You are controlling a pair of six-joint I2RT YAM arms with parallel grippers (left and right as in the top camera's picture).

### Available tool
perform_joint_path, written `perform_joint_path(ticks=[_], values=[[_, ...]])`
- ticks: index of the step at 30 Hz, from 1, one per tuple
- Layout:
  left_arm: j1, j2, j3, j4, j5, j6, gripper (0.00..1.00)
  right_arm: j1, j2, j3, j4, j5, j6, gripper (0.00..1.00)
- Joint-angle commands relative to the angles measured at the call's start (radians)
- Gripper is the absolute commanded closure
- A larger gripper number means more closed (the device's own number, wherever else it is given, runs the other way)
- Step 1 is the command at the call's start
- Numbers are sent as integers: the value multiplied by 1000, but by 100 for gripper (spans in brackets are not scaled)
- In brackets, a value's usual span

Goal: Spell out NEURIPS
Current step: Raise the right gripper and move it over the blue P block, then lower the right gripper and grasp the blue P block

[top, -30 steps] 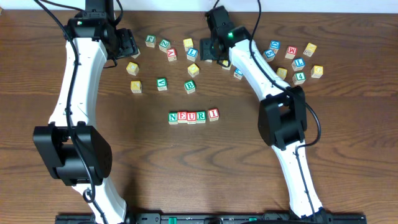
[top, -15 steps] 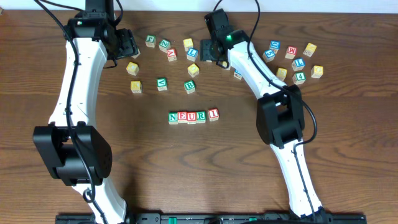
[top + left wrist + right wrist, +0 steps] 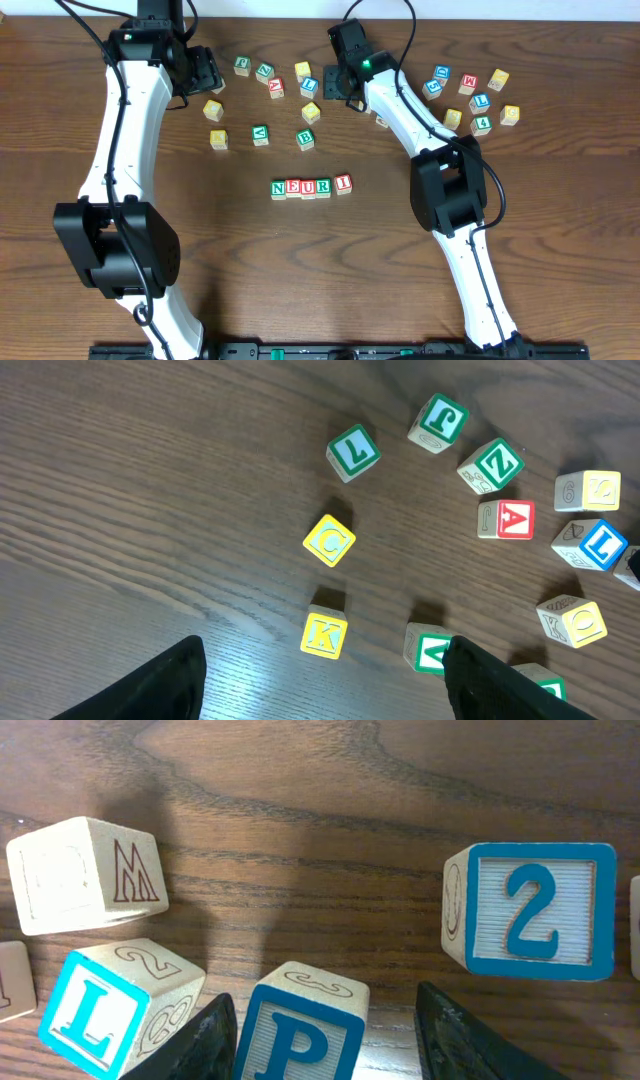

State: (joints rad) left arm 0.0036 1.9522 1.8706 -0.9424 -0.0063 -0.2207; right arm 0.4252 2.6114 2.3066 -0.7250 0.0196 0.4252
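Observation:
A row of cubes reading N [image 3: 279,187], E [image 3: 293,187], U [image 3: 308,187], R [image 3: 323,187], I [image 3: 343,183] lies mid-table. In the right wrist view a blue-framed P cube [image 3: 300,1032] stands between my right gripper's [image 3: 330,1045] fingers. The left finger [image 3: 195,1045] is right beside it, while a gap separates it from the right finger [image 3: 470,1040]. From overhead the right gripper [image 3: 350,88] covers that cube. My left gripper [image 3: 320,690] is open over bare wood, just short of a yellow K cube [image 3: 324,634].
Close around the P cube are a blue L cube [image 3: 110,1005], an M cube [image 3: 85,875] and a blue 2 cube [image 3: 540,910]. Loose cubes are scattered at the back left [image 3: 260,133] and back right [image 3: 480,100]. A yellow C cube [image 3: 329,541] and a red A cube [image 3: 505,519] lie ahead of the left gripper.
The right gripper's jaws have narrowed around the P cube, and the right arm has shifted slightly left. The left arm has not moved.

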Motion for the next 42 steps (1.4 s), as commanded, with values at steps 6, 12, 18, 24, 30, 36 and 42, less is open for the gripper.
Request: perform_joint_path(ticks=[6, 12, 18, 24, 30, 36, 42], values=[[-3, -4, -18, -7, -3, -2, 25, 9, 34, 2, 7, 13, 8, 51], [-3, -4, -18, -6, -3, -2, 25, 9, 34, 2, 6, 12, 8, 62], [-3, -4, -18, -6, -3, -2, 25, 10, 34, 3, 3, 12, 8, 71], [-3, -4, -18, -7, -3, -2, 25, 7, 16, 3, -25, -13, 8, 73], [-3, -4, -18, -14, -3, -2, 25, 1, -64, 3, -128, -73, -11, 76], [-3, -4, -18, -14, -6, -2, 25, 1, -133, 3, -312, -82, -40, 77], [-3, -4, -18, -14, -6, -2, 25, 1, -126, 2, -533, -78, -61, 81]])
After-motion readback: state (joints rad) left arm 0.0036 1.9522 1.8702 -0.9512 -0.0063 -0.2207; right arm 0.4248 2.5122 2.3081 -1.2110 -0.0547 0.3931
